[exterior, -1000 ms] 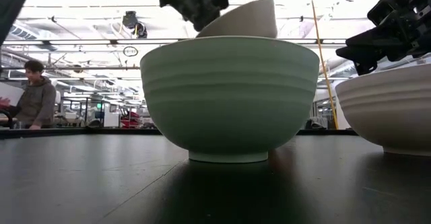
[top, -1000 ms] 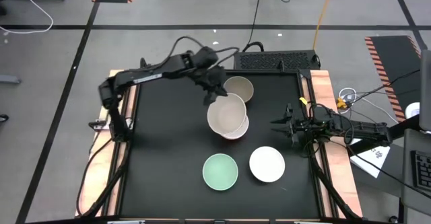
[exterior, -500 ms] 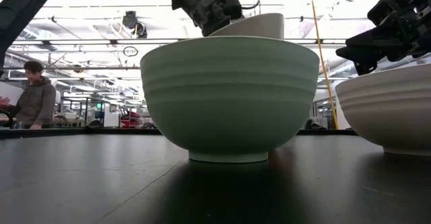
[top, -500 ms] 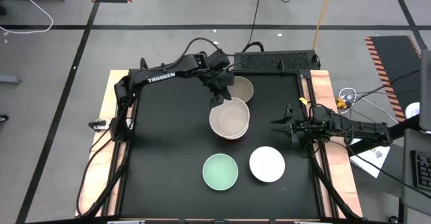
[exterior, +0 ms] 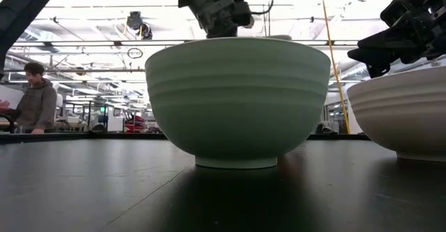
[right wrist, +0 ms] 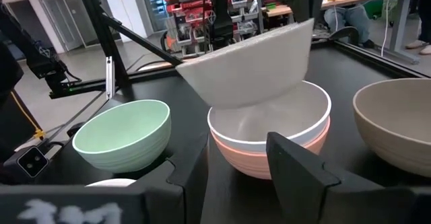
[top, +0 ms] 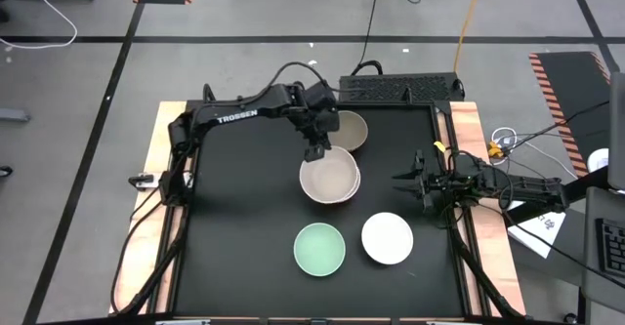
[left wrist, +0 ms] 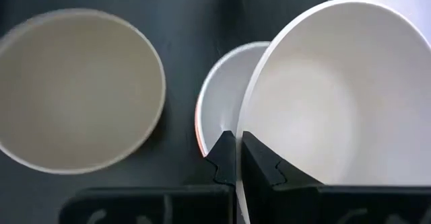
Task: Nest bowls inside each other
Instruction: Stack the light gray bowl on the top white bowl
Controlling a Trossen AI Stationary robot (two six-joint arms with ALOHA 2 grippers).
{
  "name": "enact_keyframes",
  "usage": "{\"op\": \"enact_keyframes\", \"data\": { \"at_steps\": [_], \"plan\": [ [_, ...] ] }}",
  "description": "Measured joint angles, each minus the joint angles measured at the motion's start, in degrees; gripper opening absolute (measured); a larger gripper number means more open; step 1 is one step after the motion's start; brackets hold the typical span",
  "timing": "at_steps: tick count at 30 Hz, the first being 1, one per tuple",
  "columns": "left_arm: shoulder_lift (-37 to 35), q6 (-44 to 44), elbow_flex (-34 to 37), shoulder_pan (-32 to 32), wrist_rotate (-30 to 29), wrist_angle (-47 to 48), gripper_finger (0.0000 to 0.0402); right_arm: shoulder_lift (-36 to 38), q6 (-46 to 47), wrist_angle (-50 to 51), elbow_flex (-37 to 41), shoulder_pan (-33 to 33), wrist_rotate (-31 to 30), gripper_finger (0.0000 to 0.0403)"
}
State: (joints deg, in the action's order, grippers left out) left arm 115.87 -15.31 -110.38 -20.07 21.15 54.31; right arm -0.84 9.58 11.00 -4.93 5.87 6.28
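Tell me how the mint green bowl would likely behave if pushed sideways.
The mint green bowl stands on a foot narrower than its rim, so a low push would probably slide it on the smooth black table. A push at the rim might tip it. It looks rigid.

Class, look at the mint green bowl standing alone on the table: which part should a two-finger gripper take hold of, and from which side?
Grip the mint green bowl by its rim, coming from above, one finger inside and one outside. It stands upright, mouth open, and its rounded wall looks too wide to span.

Bright overhead light, backlit low view
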Motion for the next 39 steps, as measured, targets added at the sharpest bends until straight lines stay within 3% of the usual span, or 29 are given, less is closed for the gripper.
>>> {"op": "enact_keyframes", "data": {
  "at_steps": [20,27,34,39],
  "plan": [
    [5.3,0.8,-0.1,1.1,-1.9,1.0,0.0004,-0.7,-0.4,0.0,0.0,0.0,0.0,0.0143],
    [5.3,1.6,-0.2,1.7,-5.0,4.9,0.0004,-2.1,-0.9,0.0,0.0,0.0,0.0,0.0143],
    [4.1,2.4,-0.2,4.3,-12.7,6.1,0.0004,-3.1,-0.8,0.0,0.0,0.0,0.0,0.0143],
    [4.1,2.3,-0.2,5.8,-12.7,6.1,0.0004,-3.3,-0.7,0.0,0.0,0.0,0.0,0.0143]
  ]
}}
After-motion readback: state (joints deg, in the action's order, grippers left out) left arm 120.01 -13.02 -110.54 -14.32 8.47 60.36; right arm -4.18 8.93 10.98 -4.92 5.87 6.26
